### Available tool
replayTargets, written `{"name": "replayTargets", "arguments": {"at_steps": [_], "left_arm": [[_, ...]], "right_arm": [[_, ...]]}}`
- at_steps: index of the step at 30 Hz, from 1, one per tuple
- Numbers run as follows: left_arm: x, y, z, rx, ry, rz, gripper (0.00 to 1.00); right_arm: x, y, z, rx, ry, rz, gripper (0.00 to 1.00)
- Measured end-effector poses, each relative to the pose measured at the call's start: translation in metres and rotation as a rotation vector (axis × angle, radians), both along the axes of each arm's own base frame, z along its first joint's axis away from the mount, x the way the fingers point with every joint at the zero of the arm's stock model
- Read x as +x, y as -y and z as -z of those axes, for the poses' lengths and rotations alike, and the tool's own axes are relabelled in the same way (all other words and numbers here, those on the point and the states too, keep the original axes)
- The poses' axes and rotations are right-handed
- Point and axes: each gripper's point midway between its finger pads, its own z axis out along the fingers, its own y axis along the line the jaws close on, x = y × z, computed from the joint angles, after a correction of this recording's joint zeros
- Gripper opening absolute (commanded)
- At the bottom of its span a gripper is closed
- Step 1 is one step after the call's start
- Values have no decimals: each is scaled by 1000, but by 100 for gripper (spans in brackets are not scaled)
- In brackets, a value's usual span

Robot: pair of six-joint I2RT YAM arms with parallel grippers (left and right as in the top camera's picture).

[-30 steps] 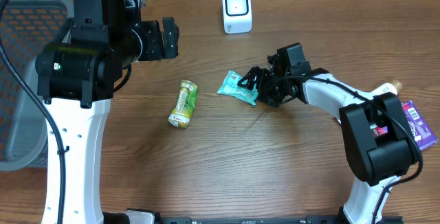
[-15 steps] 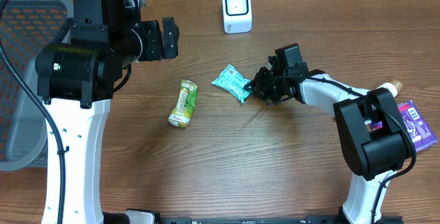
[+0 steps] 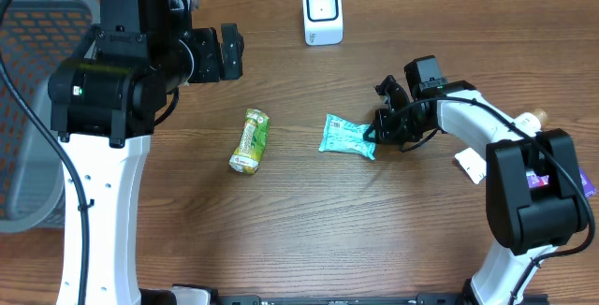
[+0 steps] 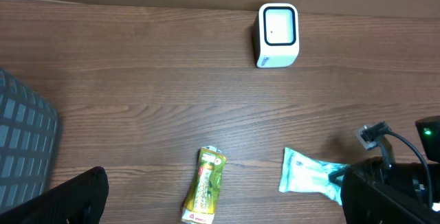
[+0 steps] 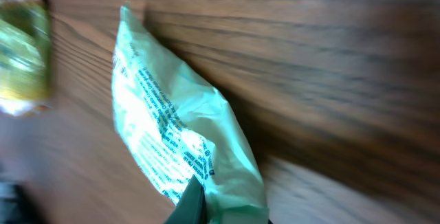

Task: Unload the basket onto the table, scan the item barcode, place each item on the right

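A teal snack packet [image 3: 344, 137] lies flat-on at the table's middle, white-printed side showing in the right wrist view [image 5: 179, 128]. My right gripper [image 3: 376, 137] is shut on its right end, its dark fingertip [image 5: 194, 203] pinching the crimped edge. The white barcode scanner [image 3: 323, 12] stands upright at the back centre, also in the left wrist view [image 4: 278, 34]. My left gripper [image 3: 227, 52] hangs high over the left side, wide open [image 4: 223, 186], holding nothing. Whether the packet touches the wood I cannot tell.
A green packet [image 3: 249, 140] lies left of the teal one, in front of the left gripper [image 4: 204, 194]. A grey mesh basket [image 3: 28, 108] fills the left edge. A purple packet [image 3: 578, 172] and a white label [image 3: 468, 163] sit at the right.
My right gripper closed on the teal packet's end, then moved it right and toward the front. The right wrist view is motion-blurred. The left arm stayed still.
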Motion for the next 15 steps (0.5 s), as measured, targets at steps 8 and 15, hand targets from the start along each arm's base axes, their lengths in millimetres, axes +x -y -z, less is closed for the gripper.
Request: {"name": "replayTargets", "arguments": {"at_steps": [8,15], "left_arm": [[0,0,0,0,0,0,100],[0,0,0,0,0,0,100]], "right_arm": [[18,20,5,-149,134,-48,67],[13,19,4,-114,29,87,66]]}}
